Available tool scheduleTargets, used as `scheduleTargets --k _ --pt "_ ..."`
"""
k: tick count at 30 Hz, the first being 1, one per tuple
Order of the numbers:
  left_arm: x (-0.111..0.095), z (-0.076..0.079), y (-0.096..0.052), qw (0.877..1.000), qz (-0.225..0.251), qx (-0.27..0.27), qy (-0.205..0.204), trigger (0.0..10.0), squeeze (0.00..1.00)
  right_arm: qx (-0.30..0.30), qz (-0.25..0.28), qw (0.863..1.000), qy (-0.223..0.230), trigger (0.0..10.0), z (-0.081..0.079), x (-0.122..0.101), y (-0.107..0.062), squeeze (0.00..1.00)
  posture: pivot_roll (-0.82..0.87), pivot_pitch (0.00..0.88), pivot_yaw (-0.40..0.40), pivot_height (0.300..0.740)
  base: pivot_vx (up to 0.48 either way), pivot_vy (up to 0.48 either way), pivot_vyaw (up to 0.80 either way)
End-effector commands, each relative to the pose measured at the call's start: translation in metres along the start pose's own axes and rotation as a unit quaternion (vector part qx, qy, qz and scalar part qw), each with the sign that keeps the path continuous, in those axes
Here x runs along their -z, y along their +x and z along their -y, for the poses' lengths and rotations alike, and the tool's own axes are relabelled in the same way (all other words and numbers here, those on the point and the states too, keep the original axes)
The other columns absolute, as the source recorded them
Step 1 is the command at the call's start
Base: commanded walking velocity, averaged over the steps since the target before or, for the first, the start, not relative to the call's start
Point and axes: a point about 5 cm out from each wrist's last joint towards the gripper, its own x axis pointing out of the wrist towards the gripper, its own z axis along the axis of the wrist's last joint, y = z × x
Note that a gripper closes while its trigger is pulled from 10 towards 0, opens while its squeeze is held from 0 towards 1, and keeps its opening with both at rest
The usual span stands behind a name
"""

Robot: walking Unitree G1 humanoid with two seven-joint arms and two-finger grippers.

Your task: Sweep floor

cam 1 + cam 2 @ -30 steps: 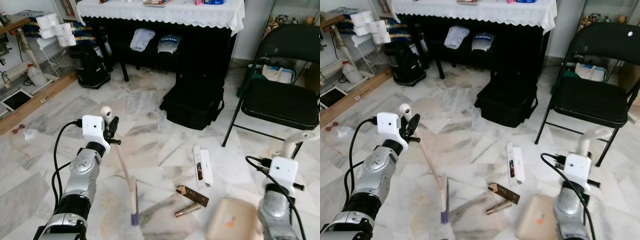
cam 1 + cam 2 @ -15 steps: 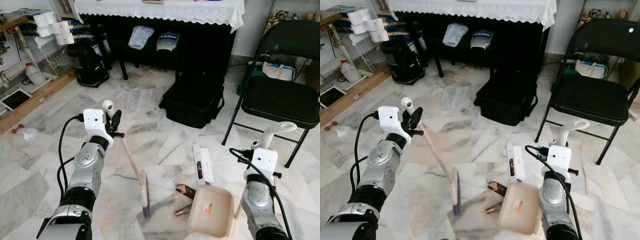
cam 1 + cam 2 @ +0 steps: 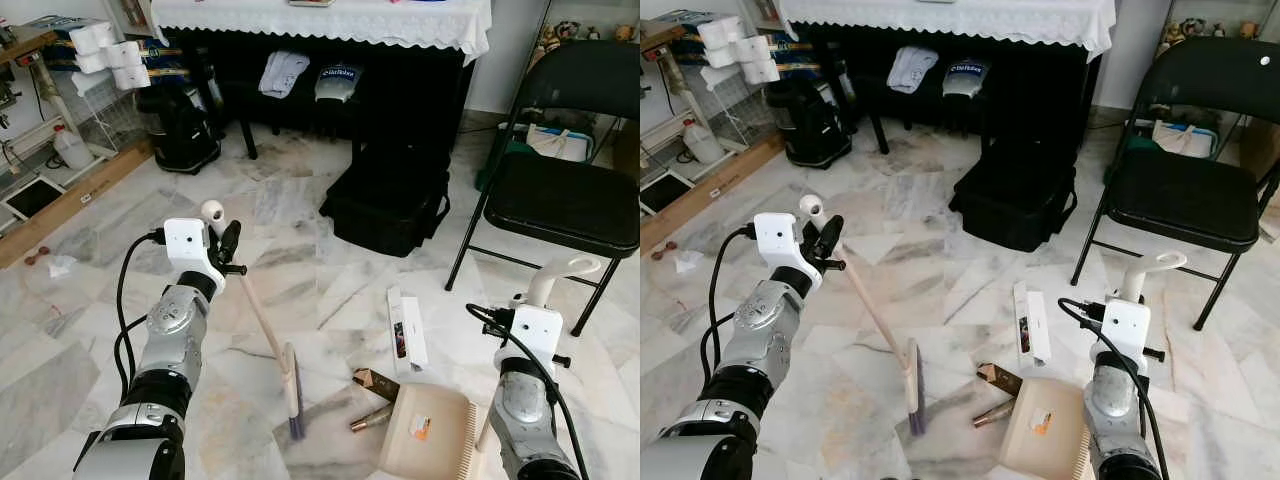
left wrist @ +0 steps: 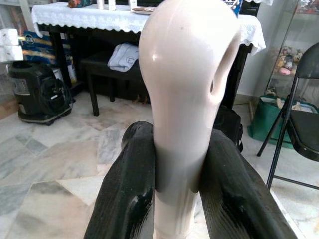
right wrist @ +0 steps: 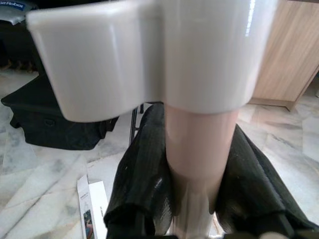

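- Holding the broom [image 3: 262, 328] near the top of its pale handle, our left gripper [image 3: 222, 243] has its jaws closed on it; the left wrist view shows both black fingers [image 4: 127, 194] pressed against the handle's rounded end.
- The broom slants down from that grip toward the middle of the marble floor [image 3: 300, 210], and its head (bristles dark violet) rests on the floor just left of the litter.
- Our right gripper [image 3: 1125, 298] has its jaws shut around the white stem of the dustpan [image 3: 428, 432]; the right wrist view shows the fingers [image 5: 144, 174] clamped on either side of it.
- The beige pan lies flat on the floor in front of our right arm, its comb edge on the right.
- Touching the pan's left edge, we see a small brown box [image 3: 374, 382] and a brown tube [image 3: 366, 421].
- A white carton [image 3: 404, 331] lies just beyond them.
- Farther off stand a black bag [image 3: 385, 205] and a black folding chair [image 3: 565, 190], well apart from the broom.
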Motion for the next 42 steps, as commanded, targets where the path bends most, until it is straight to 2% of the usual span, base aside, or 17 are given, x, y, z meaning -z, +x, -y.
scheduleTargets --k 1,13,34,42 --pt "-0.009 -0.007 0.003 1.0 0.021 -0.012 -0.002 10.0 0.0 0.001 0.018 1.0 0.008 10.0 -0.001 -0.005 0.001 0.0 0.04 0.115 0.103 0.74 0.0 0.0 0.0" --pt "-0.009 -0.006 0.003 1.0 0.022 -0.007 -0.003 10.0 0.0 -0.009 0.031 0.999 0.024 10.0 -0.01 -0.012 0.002 0.0 0.03 0.099 0.098 0.74 0.0 0.0 0.0" --pt "-0.01 -0.006 0.004 1.0 0.027 -0.002 -0.005 10.0 0.0 -0.018 0.032 0.999 0.025 10.0 -0.014 -0.013 0.002 0.0 0.03 0.088 0.088 0.74 0.278 0.0 0.0" --pt "-0.011 -0.006 0.003 0.999 0.032 0.001 -0.004 10.0 0.0 -0.021 0.032 0.999 0.028 10.0 -0.016 -0.013 0.001 0.0 0.03 0.094 0.089 0.74 0.0 0.0 0.0"
